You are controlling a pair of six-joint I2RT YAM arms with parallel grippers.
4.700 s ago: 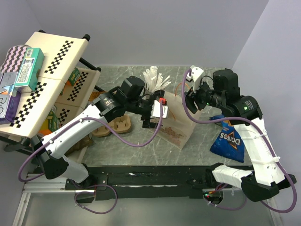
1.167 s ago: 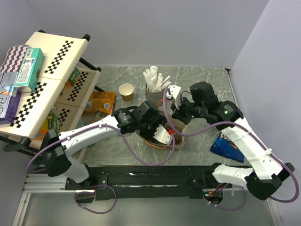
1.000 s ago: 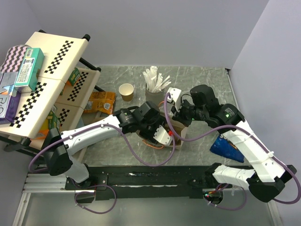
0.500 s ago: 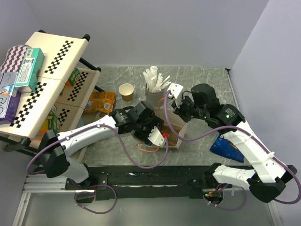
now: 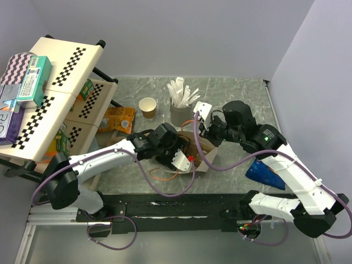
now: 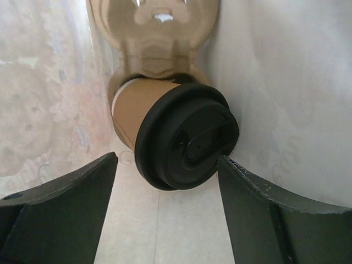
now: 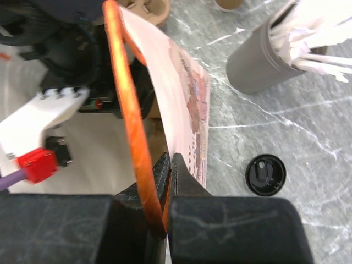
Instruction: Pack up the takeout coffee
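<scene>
Your left pincer [image 6: 168, 162] is inside the paper bag with orange cord handles [image 7: 184, 93], with its fingers [image 6: 60, 212] apart and touching nothing. Just beyond them, the small brown kraft-paper cup with black round plastic lid [image 6: 186, 144] leans toward the wrist camera. Its bottom sits in a pocket of the brown moulded cardboard carrier [image 6: 157, 33]. The bag's walls stand close on both sides, and the lid's right edge is almost at the wall. Your right pincer [image 7: 169, 164] is pressed together on the bag's top edge and handle. Outside, a loose black lid [image 7: 265, 174] lies flat on the grey marble desk [image 5: 137, 88] near the bag. An open lidless kraft cup [image 5: 147, 106] stands left of the grey cup of white sticks [image 5: 179, 113].
</scene>
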